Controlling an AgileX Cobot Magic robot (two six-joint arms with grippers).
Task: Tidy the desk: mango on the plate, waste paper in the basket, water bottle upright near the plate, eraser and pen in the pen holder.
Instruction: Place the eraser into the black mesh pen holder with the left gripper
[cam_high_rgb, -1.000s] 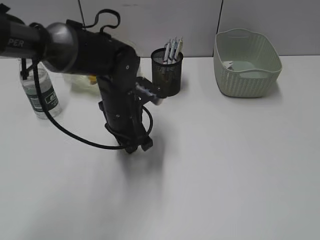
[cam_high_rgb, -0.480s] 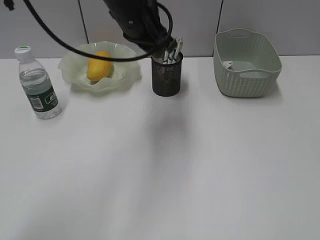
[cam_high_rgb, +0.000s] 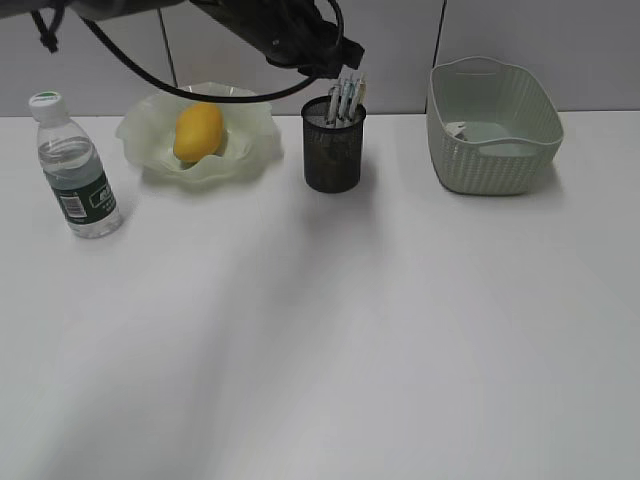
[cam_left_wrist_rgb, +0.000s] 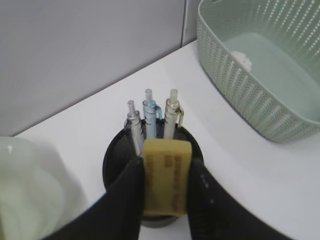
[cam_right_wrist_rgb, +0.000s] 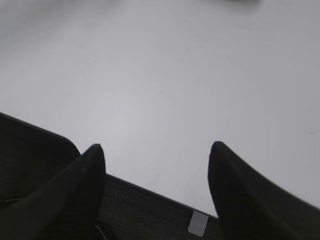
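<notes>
My left gripper (cam_left_wrist_rgb: 165, 185) clamps the eraser (cam_left_wrist_rgb: 166, 175) right above the pen holder (cam_left_wrist_rgb: 152, 165), pens (cam_left_wrist_rgb: 149, 112) behind it. Basket (cam_high_rgb: 492, 125) right of holder, plate (cam_high_rgb: 150, 135) left. Right gripper (cam_right_wrist_rgb: 155, 172) spread, empty.

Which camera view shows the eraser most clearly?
The left wrist view: the yellowish eraser fills the centre, clamped by the left gripper over the pen holder. In the exterior view the arm hides it; the right wrist view shows only bare desk.

Matt white table (cam_high_rgb: 400, 330); black wire-mesh holder (cam_high_rgb: 334, 150); woven-look plastic basket (cam_high_rgb: 492, 125); translucent glossy plate (cam_high_rgb: 250, 150); smooth mango (cam_high_rgb: 198, 131); clear plastic bottle (cam_high_rgb: 76, 170); matt yellowish eraser (cam_left_wrist_rgb: 166, 175).
</notes>
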